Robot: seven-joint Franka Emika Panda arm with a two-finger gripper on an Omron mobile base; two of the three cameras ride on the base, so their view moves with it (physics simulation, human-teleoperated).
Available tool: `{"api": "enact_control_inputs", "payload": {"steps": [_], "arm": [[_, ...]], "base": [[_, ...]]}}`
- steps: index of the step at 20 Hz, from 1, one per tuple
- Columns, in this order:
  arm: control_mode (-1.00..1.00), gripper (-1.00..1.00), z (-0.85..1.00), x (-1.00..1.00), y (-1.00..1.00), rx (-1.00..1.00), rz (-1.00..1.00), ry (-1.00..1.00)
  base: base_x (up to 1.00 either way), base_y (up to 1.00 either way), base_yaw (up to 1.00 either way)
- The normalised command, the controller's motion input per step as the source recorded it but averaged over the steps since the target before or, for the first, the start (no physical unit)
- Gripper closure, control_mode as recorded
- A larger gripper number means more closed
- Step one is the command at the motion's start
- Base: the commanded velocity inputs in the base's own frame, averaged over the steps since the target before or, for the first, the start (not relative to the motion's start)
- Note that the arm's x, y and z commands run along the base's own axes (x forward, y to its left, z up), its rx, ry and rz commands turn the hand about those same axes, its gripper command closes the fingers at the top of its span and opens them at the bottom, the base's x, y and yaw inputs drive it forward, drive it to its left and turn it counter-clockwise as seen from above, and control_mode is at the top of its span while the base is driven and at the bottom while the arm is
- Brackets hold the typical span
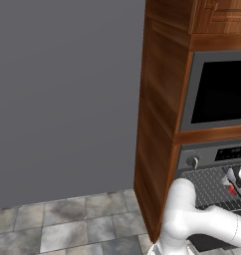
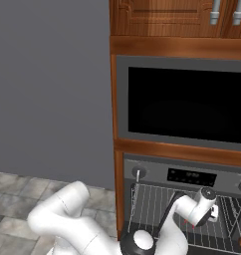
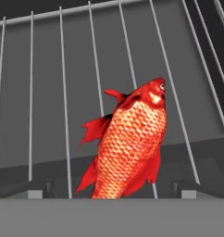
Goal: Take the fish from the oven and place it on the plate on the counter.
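The fish [image 3: 130,141] is orange-red and scaly and lies on a wire rack [image 3: 63,69] pulled out of the oven [image 2: 157,174], head towards the back. My gripper [image 3: 113,192] is open, reaching over the pulled-out rack. Its two dark fingertips [image 3: 40,190] stand left and right of the fish's tail end, with clear gaps to it. From the left base view the gripper [image 1: 236,178] hangs just above a red speck of fish [image 1: 232,189]. In the right base view the gripper [image 2: 211,215] sits low in front of the oven's right half. The plate and the counter are out of view.
A black-windowed microwave [image 2: 187,104] sits above the oven in a tall wooden cabinet [image 1: 157,124]. The oven's knob [image 1: 192,162] and display strip [image 2: 191,176] run across its front. A grey wall [image 1: 67,99] and tiled floor [image 1: 67,224] lie to the left.
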Motion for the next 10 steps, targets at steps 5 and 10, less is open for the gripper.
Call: {"api": "enact_control_inputs", "payload": {"steps": [5, 10], "arm": [[-1.0, -1.0, 0.0, 0.07, 0.0, 0.0, 0.0, 0.0], [-1.0, -1.0, 0.0, 0.0, 0.0, 0.0, -0.08, 0.0]], "base": [[0.0, 0.0, 0.0], [0.0, 0.0, 0.0]]}}
